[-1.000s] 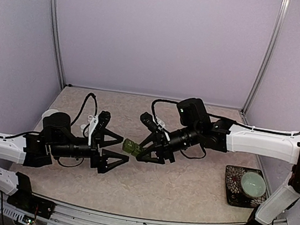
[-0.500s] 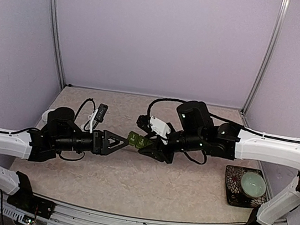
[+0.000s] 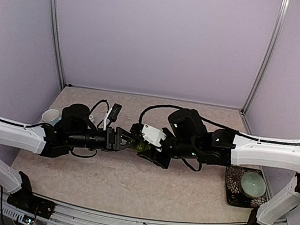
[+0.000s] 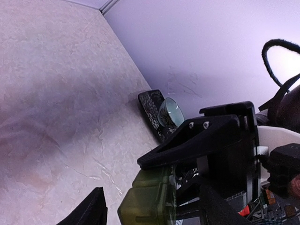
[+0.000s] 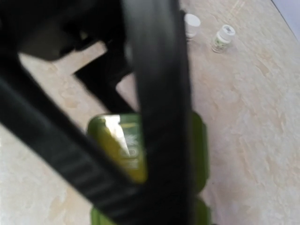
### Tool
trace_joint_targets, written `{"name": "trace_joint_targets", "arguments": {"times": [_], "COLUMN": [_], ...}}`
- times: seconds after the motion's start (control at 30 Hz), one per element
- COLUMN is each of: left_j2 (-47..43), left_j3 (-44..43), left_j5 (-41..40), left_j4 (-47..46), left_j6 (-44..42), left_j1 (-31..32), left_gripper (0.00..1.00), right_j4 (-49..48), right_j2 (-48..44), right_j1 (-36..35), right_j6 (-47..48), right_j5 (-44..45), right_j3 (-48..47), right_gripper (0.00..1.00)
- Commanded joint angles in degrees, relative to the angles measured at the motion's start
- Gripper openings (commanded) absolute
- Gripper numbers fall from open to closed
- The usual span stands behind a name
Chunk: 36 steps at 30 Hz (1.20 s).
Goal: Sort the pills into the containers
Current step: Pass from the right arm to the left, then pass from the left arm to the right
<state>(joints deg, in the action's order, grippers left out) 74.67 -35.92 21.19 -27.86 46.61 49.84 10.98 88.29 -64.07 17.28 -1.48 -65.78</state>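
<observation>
1. right gripper [image 3: 146, 149] sits at centre of the overhead frame. jaws are narrow and clamped on the dark green pill-box strip [image 3: 141, 145].
2. the strip is in mid-air between the two arms and looks clear of the table [image 3: 183, 195].
3. left gripper [image 3: 128, 141] comes in from the left of the frame, nose to nose with the right one. its fingers straddle the free end of the strip.
4. left wrist view: the strip [image 4: 147, 199] is at bottom centre, with seams between compartments visible.
5. the finger [image 4: 93, 213] at lower left stands apart from the strip, with a sliver of table showing between them. for the finger at lower right i can't tell contact, too much dark clutter behind it. so the left jaws are part-way in, around the strip, not gripping it.
6. same view: one black finger of the right gripper lies along the strip's upper edge, touching it.
7. right wrist view: the strip [image 5: 117, 145] is low centre and blurred, mostly hidden behind a thick out-of-focus black band. can't tell if the lids are up or down.
8. upper right of that frame: a small white-capped bottle [image 5: 223, 37] stands upright on the table, with a second white cap [image 5: 191, 20] just beside it.
9. overhead, left side: light blue mug [image 3: 50, 115], partly behind the left arm.
10. overhead, right side: pale green bowl [image 3: 253, 183] on a dark patterned tray [image 3: 233, 187], well apart from both grippers.
</observation>
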Motion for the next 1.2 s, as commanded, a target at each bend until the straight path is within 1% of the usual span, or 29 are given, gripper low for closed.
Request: {"name": "trace_joint_targets", "arguments": {"times": [0.0,0.13,0.2,0.3,0.33,0.4,0.5,0.53,0.63,0.67,0.7,0.8,0.87,1.03,1.1,1.17], "left_j2": [1.7,2.0,2.2,2.7,2.9,3.3,3.7,3.7,3.4,3.3,3.2,2.8,2.4,1.4,1.4,1.3], "left_j3": [-1.2,-1.1,-1.1,-1.4,-1.5,-1.7,-1.5,-1.4,-1.4,-1.3,-1.3,-1.6,-1.8,-2.6,-3.5,-4.2], "left_j5": [2.2,3.0,3.2,3.6,3.8,4.1,4.2,4.2,4.0,4.0,4.2,5.3,6.5,10.4,12.1,13.3], "left_j4": [-2.5,-3.0,-3.2,-3.3,-3.3,-3.8,-4.7,-4.8,-5.2,-5.3,-5.5,-5.8,-5.8,-3.9,-2.1,-0.6], "left_j6": [1.4,1.7,1.7,1.9,2.1,2.2,2.6,2.7,2.5,2.4,2.2,1.5,0.7,-2.7,-4.3,-5.2], "left_j1": [0.2,0.3,0.3,0.3,0.3,0.3,0.4,0.4,0.4,0.4,0.4,0.3,0.4,0.4,0.5,0.6], "left_gripper": [0.61,0.43,0.37,0.29,0.24,0.2,0.17,0.17,0.17,0.17,0.17,0.17,0.18,0.19,0.19,0.19], "right_j4": [-0.2,-0.2,0.1,0.2,0.1,-0.1,-0.1,0.0,-0.2,-0.7,-1.3,-2.8,-2.0,-1.2,-0.3,2.0], "right_j2": [0.0,-0.2,-0.1,0.2,0.2,0.4,0.6,0.5,-0.6,-1.3,-2.4,-6.3,-8.4,-11.1,-10.6,-9.1], "right_j1": [-0.9,-0.9,-1.0,-1.2,-1.4,-1.7,-2.0,-2.0,-2.0,-2.0,-2.0,-1.2,1.1,11.0,13.5,14.5], "right_j6": [0.6,0.6,0.6,0.8,0.8,1.0,0.8,0.6,-0.6,-1.0,-1.4,-3.6,-6.2,-15.6,-17.4,-17.8], "right_j5": [3.1,3.9,4.5,5.1,6.2,7.6,8.3,8.2,7.0,6.1,5.8,0.1,-6.7,-29.2,-35.4,-38.3], "right_j3": [-0.2,-0.1,-0.1,-0.2,-0.3,-0.3,-0.3,-0.3,0.1,0.5,1.1,2.9,3.0,3.3,3.3,2.4], "right_gripper": [0.26,0.25,0.26,0.31,0.34,0.43,0.61,0.69,0.98,1.0,1.0,1.0,1.0,1.0,0.98,0.96]}}
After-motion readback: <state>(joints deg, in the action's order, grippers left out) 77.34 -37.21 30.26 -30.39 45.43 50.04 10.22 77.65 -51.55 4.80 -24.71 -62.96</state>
